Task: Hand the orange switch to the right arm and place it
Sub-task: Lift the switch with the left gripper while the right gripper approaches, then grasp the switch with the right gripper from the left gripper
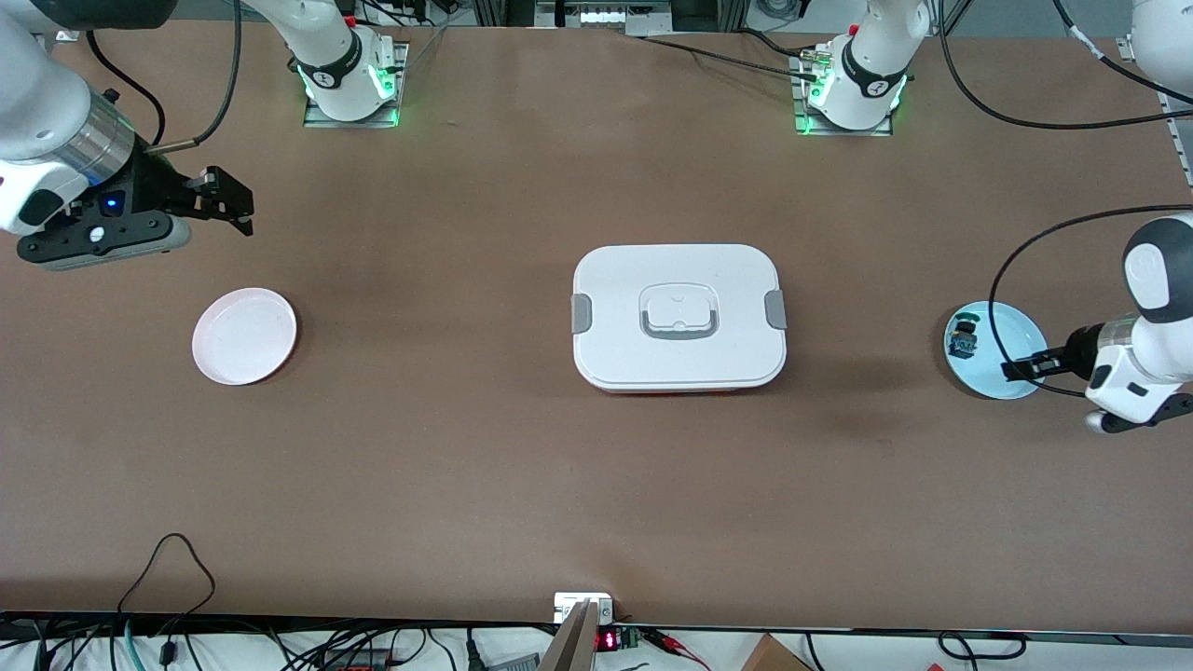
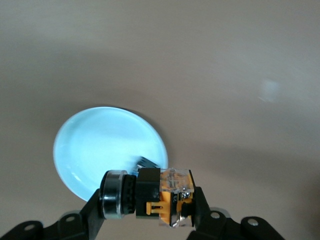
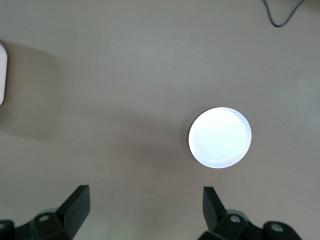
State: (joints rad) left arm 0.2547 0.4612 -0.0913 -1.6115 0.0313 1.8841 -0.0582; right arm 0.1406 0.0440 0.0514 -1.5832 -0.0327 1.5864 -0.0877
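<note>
Aloft, left gripper (image 2: 150, 202) clamps orange switch (image 2: 160, 197) over blue plate (image 2: 95, 145); right gripper (image 3: 145, 205) agape

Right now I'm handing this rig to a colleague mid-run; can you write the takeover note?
Left gripper: shut on the orange switch, up over the blue plate.
Right gripper: open and empty, waiting up over its end of the table, near the white plate.
Small blue-and-green part lies on the blue plate.
Done: switch picked up.
Left: hand it to the right gripper, then place it.
</note>
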